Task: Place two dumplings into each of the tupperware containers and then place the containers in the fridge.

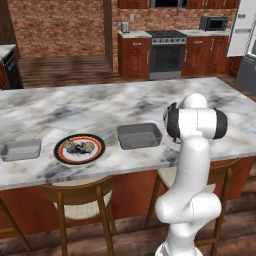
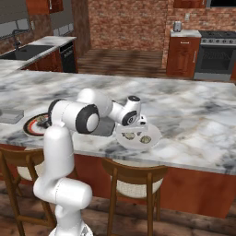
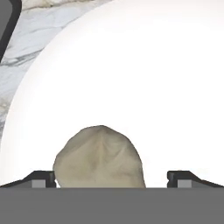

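Dumpling (image 3: 99, 157), pale tan, lies nearest the lens on a white plate (image 3: 144, 70), between the two finger tips of the gripper (image 3: 111, 177), which stands spread wide and grasps nothing. Step in hand, as judged: first pick from the white plate. Next move calls for a short descent and a closing squeeze, then carriage toward 9 o'clock to the larger tupperware container (image 1: 139, 135) on the marble surface (image 1: 100, 107). Smaller container (image 1: 21, 149) sits far at 9 o'clock, beyond a red-rimmed black plate (image 1: 79, 149) bearing more dumplings (image 1: 80, 146). Fridge (image 1: 242, 30) at 1 o'clock, background.
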Controlling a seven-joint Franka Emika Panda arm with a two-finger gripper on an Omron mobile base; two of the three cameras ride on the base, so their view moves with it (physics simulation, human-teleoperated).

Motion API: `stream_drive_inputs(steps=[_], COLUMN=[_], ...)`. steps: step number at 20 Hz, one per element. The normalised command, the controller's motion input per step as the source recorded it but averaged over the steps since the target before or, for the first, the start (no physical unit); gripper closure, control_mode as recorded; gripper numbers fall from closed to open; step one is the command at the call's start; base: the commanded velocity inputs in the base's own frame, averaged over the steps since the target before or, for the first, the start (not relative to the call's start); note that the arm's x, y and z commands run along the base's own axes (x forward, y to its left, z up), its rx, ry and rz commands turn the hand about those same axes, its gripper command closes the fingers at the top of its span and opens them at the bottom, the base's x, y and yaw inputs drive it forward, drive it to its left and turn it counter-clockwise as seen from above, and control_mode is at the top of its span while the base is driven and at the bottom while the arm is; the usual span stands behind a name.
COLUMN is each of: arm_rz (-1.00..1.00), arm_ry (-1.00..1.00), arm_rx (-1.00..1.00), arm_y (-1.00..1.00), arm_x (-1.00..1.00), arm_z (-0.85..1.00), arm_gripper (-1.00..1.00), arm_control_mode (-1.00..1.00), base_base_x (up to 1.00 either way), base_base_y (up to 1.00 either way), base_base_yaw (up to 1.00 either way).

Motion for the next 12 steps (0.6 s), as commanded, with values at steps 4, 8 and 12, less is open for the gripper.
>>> stream_drive_inputs(steps=[4,8,12], arm_rz=[0.0,0.01,0.02], arm_ry=[0.07,0.09,0.13], arm_rx=[0.0,0.0,0.0], arm_y=[0.0,0.0,0.0], arm_x=[-0.02,-0.06,-0.19], arm_z=[-0.26,-0.21,-0.2], arm_gripper=[-1.0,-1.0,-1.0], arm_control_mode=[-1.0,-1.0,-1.0], base_base_x=[0.0,0.0,0.0], base_base_y=[0.0,0.0,0.0], base_base_yaw=[0.0,0.0,0.0])
